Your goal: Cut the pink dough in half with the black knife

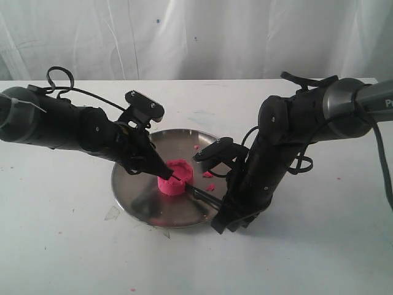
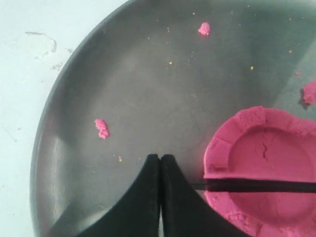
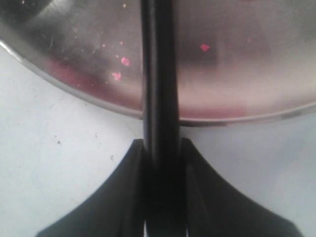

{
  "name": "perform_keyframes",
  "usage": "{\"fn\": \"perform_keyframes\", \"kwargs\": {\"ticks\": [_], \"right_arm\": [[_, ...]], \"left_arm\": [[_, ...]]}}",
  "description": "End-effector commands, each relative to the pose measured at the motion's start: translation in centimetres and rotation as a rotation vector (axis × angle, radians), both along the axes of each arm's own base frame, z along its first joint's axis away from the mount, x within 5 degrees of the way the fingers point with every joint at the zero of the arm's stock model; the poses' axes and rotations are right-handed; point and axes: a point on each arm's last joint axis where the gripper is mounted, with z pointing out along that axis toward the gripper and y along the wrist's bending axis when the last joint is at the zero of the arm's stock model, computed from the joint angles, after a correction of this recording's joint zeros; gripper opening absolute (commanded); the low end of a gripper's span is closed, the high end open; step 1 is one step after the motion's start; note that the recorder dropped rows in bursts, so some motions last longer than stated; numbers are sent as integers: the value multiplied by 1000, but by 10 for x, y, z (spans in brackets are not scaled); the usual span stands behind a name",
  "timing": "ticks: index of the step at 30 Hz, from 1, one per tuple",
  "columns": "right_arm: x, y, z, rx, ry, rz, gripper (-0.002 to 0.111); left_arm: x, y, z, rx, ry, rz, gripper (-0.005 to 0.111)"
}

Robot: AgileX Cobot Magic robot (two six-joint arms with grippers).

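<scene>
The pink dough (image 1: 174,184) is a round puck with a raised rim, lying near the middle of the steel plate (image 1: 132,200). The black knife (image 1: 198,193) lies with its blade across the dough (image 2: 266,158); in the left wrist view the blade (image 2: 256,185) sits in a straight cut through the rim. My right gripper (image 1: 220,208) is shut on the knife handle (image 3: 159,98) at the plate's near right edge. My left gripper (image 2: 160,159) is shut with nothing between its fingers. Its tip (image 1: 167,173) is down at the dough's left rim.
Small pink crumbs (image 2: 101,128) lie scattered on the plate (image 2: 148,89), with more (image 1: 209,174) to the right of the dough. The plate rests on a white table (image 1: 61,246) with a white curtain behind. The right arm leans over the plate's right rim (image 3: 237,116).
</scene>
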Motion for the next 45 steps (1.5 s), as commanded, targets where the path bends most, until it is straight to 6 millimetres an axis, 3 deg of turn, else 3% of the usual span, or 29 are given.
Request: {"fn": "perform_keyframes", "kwargs": {"ticks": [1, 5, 8, 12, 17, 22, 28, 34, 38, 41, 44, 45], "right_arm": [[0, 0, 3, 6, 4, -1, 0], [0, 0, 3, 6, 4, -1, 0], [0, 0, 3, 6, 4, -1, 0], [0, 0, 3, 8, 0, -2, 0], [1, 0, 3, 11, -10, -5, 0], [1, 0, 3, 11, -10, -5, 0], [3, 1, 3, 13, -24, -7, 0], [3, 1, 3, 13, -23, -9, 0], [3, 1, 3, 13, -23, -9, 0], [2, 0, 3, 12, -20, -8, 0], [1, 0, 3, 9, -9, -6, 0], [1, 0, 3, 9, -7, -5, 0]], "left_arm": [[0, -1, -11, 8, 10, 2, 0], [0, -1, -21, 18, 34, 2, 0], [0, -1, -15, 37, 14, -29, 0], [-5, 2, 9, 101, -40, -133, 0], [-10, 21, 61, 67, -135, -99, 0], [-23, 61, 117, -35, -180, 55, 0], [-54, 131, 153, -25, -60, 199, 0], [-99, 186, 150, 85, 289, 313, 0], [-115, 202, 136, 64, 432, 409, 0], [-127, 201, 110, 39, 536, 458, 0], [-152, 197, 56, 49, 641, 468, 0], [-155, 197, 49, 45, 634, 482, 0]]}}
